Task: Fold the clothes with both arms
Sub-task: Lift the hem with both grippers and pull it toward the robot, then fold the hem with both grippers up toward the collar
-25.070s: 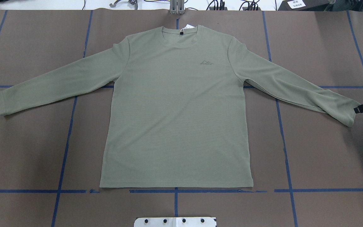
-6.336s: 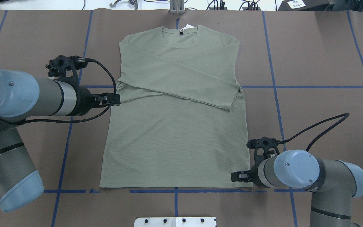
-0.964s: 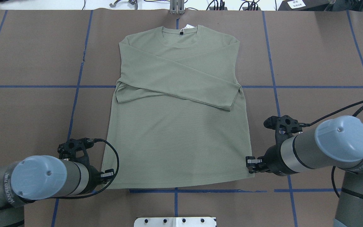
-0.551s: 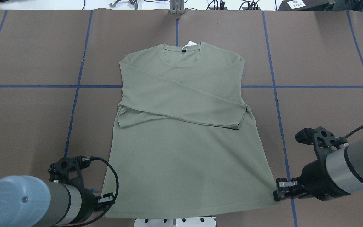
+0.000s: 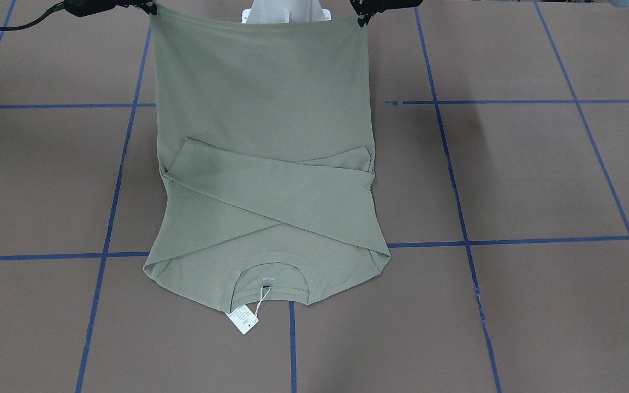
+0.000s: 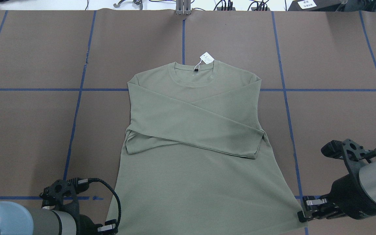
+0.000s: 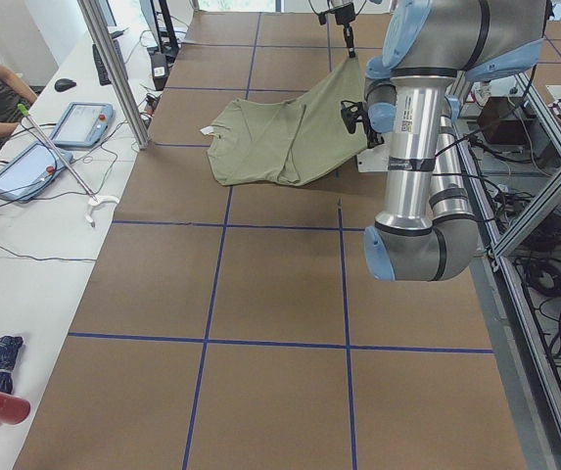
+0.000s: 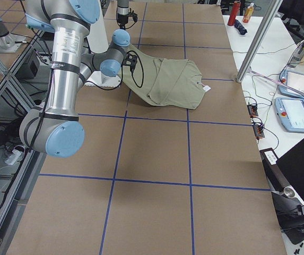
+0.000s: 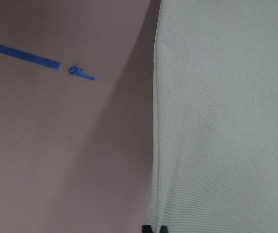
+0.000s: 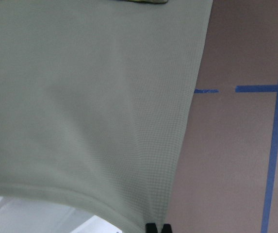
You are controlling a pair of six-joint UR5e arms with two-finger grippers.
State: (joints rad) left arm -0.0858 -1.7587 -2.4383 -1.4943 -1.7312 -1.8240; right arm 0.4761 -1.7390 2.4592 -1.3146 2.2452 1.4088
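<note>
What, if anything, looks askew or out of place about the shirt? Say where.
The shirt looks lopsided: it flares wider toward the right gripper than toward the left gripper. The hang tag pokes out beyond the collar.

Bare table (image 6: 28, 130) lay open either side of the shirt (image 6: 191, 130) and beyond its tag (image 6: 207, 58). At the robot's edge the hem (image 5: 254, 21), held taut off the table between the left gripper (image 6: 111, 227) and right gripper (image 6: 301, 215), barred the way.
</note>
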